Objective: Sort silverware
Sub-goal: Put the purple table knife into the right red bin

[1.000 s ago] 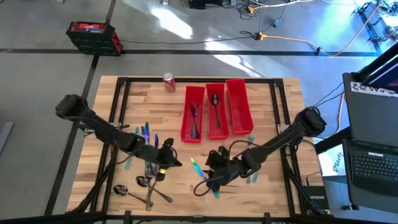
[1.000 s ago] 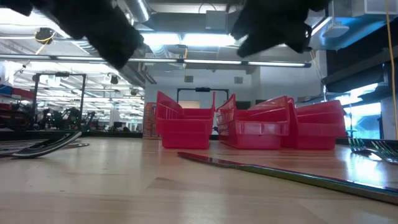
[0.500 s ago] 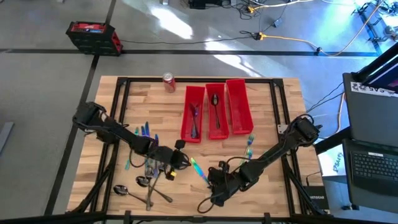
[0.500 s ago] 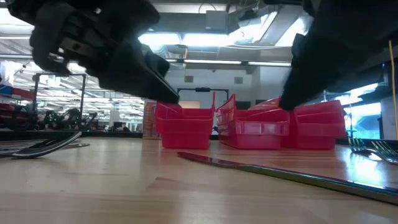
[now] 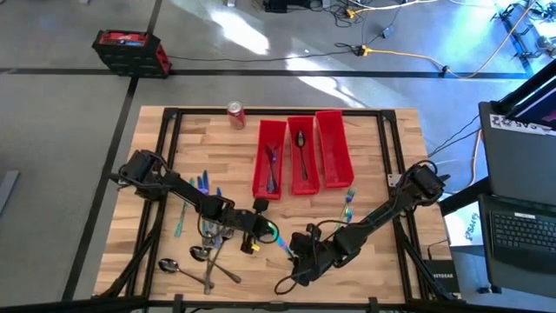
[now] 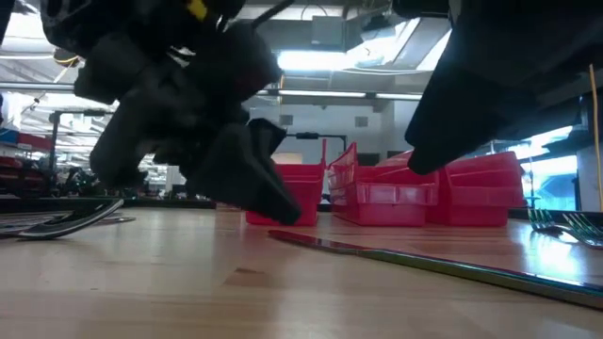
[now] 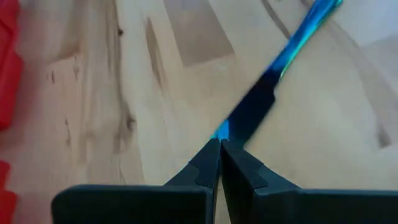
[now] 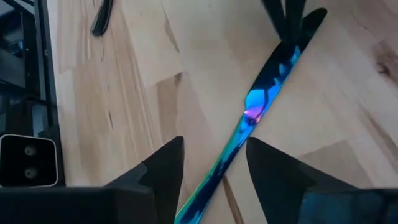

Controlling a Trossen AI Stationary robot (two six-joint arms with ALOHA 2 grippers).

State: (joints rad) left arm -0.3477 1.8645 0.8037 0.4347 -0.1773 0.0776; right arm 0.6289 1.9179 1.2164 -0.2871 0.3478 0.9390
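An iridescent teal-blue knife (image 5: 278, 237) lies flat on the table between my two grippers. My left gripper (image 5: 266, 229) stands shut at the knife's blade end (image 7: 222, 130) and slants down to it in the low view (image 6: 287, 215). My right gripper (image 8: 211, 163) is open, low over the knife's handle half (image 8: 217, 168), with one finger on each side and not touching it. More silverware lies at the table's left (image 5: 204, 184), spoons near the front (image 5: 198, 256), and forks at the right (image 5: 348, 203). My left gripper's shut fingertips (image 7: 214, 152) stand right at the knife's blade end (image 7: 222, 130), coming slanting down from the table's left. I cannot tell whether they touch it or pinch it. The knife lies flat on the table.
Three long red bins (image 5: 300, 156) stand side by side at the far middle of the table; the left holds iridescent pieces and the middle holds a spoon. A red can (image 5: 235, 115) stands at the far edge. Black frame rails (image 5: 165, 156) run along the table's sides.
My left gripper has moved toward the table's right and down to the knife's blade end. My right gripper has moved toward the near edge and dropped lower over the knife, then kept still. The knife has stayed in place.
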